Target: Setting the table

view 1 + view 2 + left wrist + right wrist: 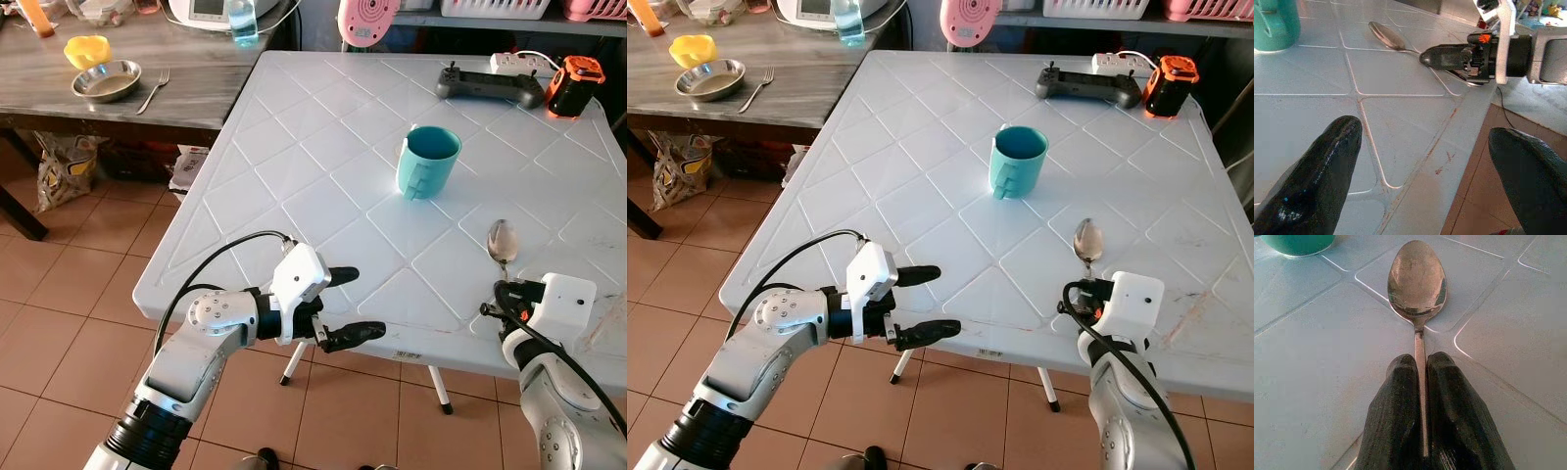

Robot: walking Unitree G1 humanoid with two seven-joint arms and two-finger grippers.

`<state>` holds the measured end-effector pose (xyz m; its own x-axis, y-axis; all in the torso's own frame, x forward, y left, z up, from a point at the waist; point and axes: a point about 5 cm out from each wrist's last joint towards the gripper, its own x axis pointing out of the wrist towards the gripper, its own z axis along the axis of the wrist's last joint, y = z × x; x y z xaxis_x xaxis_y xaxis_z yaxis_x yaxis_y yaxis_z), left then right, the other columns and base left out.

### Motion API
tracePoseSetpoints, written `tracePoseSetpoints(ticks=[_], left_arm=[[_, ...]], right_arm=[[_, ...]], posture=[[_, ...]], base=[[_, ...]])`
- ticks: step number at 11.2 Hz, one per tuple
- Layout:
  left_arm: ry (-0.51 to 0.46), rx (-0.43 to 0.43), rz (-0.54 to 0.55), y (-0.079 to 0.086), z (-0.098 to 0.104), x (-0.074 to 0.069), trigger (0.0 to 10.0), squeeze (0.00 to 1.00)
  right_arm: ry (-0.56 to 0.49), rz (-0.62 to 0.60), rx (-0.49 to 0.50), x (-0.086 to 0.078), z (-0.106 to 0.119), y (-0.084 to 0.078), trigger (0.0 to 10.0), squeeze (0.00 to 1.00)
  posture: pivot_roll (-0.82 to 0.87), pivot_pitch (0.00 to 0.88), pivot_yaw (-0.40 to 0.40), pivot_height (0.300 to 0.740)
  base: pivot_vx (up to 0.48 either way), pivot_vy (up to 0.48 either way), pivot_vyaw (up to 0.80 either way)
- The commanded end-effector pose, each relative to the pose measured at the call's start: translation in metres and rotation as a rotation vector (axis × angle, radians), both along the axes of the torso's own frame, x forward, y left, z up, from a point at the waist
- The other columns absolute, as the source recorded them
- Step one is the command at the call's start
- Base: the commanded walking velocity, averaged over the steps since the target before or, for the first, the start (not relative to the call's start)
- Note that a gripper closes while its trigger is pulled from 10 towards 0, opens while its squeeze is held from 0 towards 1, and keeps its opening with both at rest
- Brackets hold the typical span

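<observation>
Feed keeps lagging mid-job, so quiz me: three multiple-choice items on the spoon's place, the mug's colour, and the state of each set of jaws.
1. Where does the spoon lie?
A. inside the mug
B. on the white table, near its front edge
C. on the floor tiles

2. What colour is the mug?
A. red
B. yellow
C. teal

3. How do the jaws stand?
A. left open, right shut on the spoon
B. both open
C. left shut on the mug, right open

Answers:
1 B: its bowl rests on the white table, nearer the robot than the mug.
2 C: the mug is teal.
3 A: the right gripper pinches the handle; the left gripper is spread, holding nothing.
</observation>
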<state>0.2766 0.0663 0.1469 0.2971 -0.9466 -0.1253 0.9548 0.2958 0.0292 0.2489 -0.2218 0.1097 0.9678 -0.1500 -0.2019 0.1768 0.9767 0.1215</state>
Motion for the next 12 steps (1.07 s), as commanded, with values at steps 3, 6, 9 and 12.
tracePoseSetpoints(ticks=[3,6,9,12], left_arm=[[-0.081,-0.040,0.111,-0.001,0.009,0.013,10.0,0.00],[-0.121,-0.072,0.174,-0.001,0.015,0.021,10.0,0.00],[-0.142,-0.128,0.249,-0.004,0.018,0.029,10.0,0.00],[-0.211,-0.223,0.429,0.001,0.029,0.044,10.0,0.00]], right_arm=[[0.028,0.034,0.026,-0.001,-0.010,0.019,0.0,0.00],[-0.106,-0.022,-0.071,0.002,0.017,0.017,0.0,0.00],[-0.237,-0.123,-0.153,0.000,0.038,0.009,0.0,0.00],[-0.371,-0.163,-0.307,-0.001,0.064,0.009,0.0,0.00]], posture=[[0.09,0.168,0.061,0.740],[0.08,0.157,0.061,0.740],[0.07,0.135,0.051,0.740],[0.06,0.098,0.038,0.740]], base=[[0.000,0.000,0.00],[0.000,0.000,0.00],[0.000,0.000,0.00],[0.000,0.000,0.00]])
